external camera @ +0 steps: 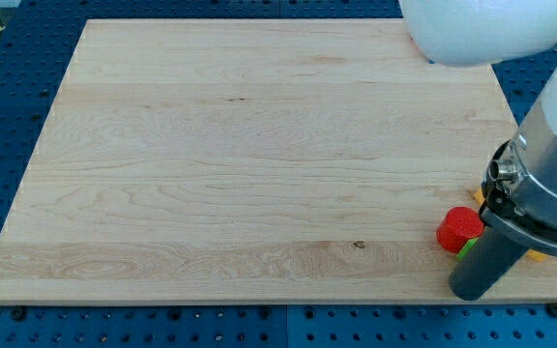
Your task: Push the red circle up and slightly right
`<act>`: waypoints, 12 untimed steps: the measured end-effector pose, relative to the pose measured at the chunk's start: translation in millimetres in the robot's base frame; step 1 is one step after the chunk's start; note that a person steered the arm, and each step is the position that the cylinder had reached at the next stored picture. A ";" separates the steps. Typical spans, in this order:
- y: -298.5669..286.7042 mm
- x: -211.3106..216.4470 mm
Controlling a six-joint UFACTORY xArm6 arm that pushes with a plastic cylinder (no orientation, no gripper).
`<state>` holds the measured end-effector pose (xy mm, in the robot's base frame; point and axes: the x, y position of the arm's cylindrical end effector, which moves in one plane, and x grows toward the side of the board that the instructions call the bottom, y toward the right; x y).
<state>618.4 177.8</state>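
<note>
Red circle (460, 228) sits on wooden board (259, 164), near board's lower right corner. Short red cylinder, upright, flat face up.

Rod's tip (472, 289) just below red circle and slightly to view's right; contact with it not discernible. No gripper on arm, plain rod only, holding nothing.

Green block (466, 248), shape not discernible, peeks out between red circle and rod, mostly hidden. Yellow block (476, 193), shape unclear, just above right of red circle, partly behind arm. Yellow sliver (536, 256) right of rod, shape unclear.
</note>
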 end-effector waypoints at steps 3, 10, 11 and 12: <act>35.0 -0.4; 18.9 -66.9; 18.3 -66.9; 18.3 -66.9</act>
<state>551.5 196.1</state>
